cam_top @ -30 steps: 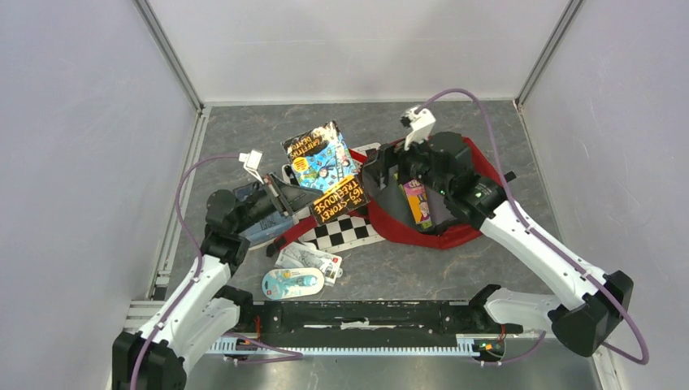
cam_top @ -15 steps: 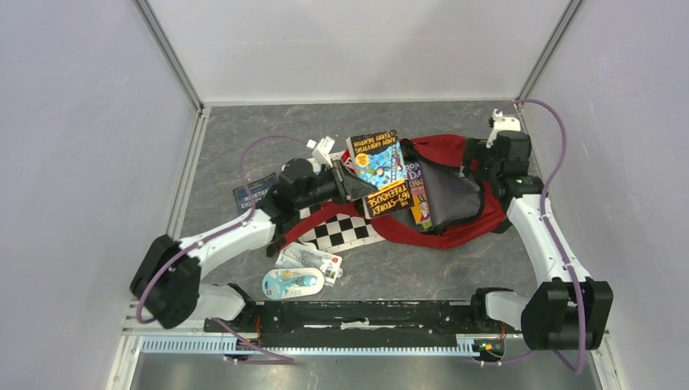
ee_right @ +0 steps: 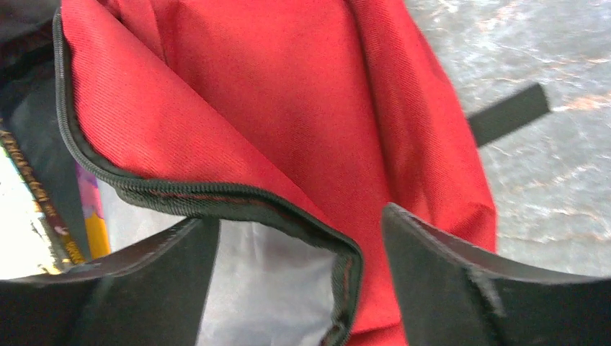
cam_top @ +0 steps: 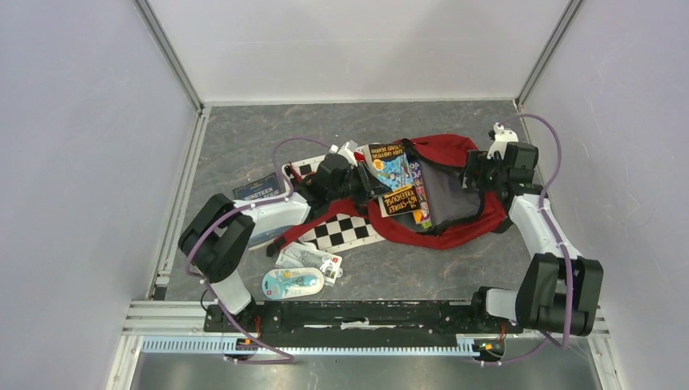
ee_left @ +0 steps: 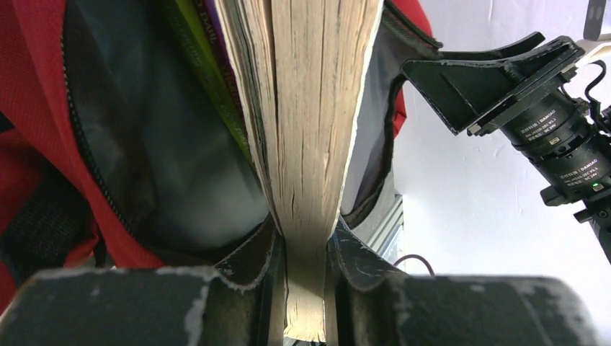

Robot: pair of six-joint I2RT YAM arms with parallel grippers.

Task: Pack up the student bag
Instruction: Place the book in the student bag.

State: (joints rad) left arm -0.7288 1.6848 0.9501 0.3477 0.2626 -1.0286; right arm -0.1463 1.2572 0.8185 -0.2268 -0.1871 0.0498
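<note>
At the near edge of the tabletop [cam_top: 406,276], just beyond the arm bases, I note a blue-and-white blister pack [cam_top: 292,283] lying flat, with a white packet [cam_top: 309,260] touching its far side. Next out is a black-and-white checkered board [cam_top: 345,231], flat, its right edge tucked under the red fabric.

The bag [cam_top: 467,223] lies on its side right of centre on the tabletop, mouth open upward, grey lining exposed.

The left pincer [ee_left: 306,245] is clamped on the page edge of a thick paperback book [cam_top: 396,188], one finger on each cover. The book stands at the bag's mouth, its far end inside the opening. A second book [cam_top: 420,213], with a yellow and purple cover, lies in the bag beside it.

The right pincer [ee_right: 299,220] sits at the bag's far-right side with its fingers spread wide. The black zipper rim [ee_right: 216,194] runs between them. I see no pinch on the fabric.

Under the left arm, a dark blue booklet [cam_top: 258,188] lies flat, apart from the bag.
</note>
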